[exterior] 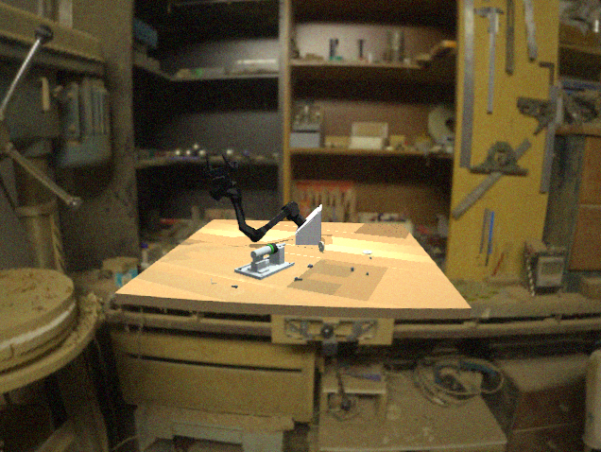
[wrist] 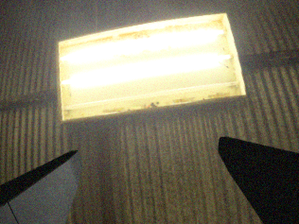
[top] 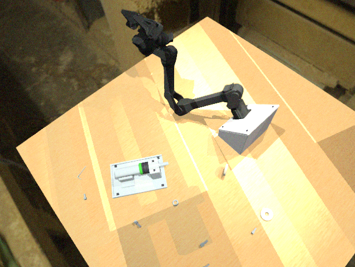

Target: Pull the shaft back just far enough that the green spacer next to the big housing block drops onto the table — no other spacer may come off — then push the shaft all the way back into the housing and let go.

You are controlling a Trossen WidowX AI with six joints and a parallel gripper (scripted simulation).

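A light grey fixture plate (top: 143, 190) (exterior: 245, 269) lies on the table. On it are a thick light grey cylinder (top: 126, 171) (exterior: 261, 252) and an upright block (top: 155, 172) (exterior: 280, 255). Between them the green spacer (top: 140, 168) (exterior: 272, 250) sits against the cylinder's end, with black spacers (top: 145, 167) (exterior: 277, 247) beside it. A thin grey shaft end (top: 164, 163) sticks out beyond the block. My gripper (top: 125, 18) (exterior: 215, 156) (wrist: 150, 152) is open and empty, high above the table and far from the fixture, fingers pointing up. Which spacers touch is too small to tell.
A white ring (top: 262, 214) lies flat and a pale disc (top: 225, 170) stands on edge near the arm's wedge base (top: 249, 119) (exterior: 308, 232). A nut, an L-shaped key (top: 82, 171) and several bolts, one here (top: 137, 223), lie around the fixture. The wrist view shows a ceiling lamp (wrist: 151, 70).
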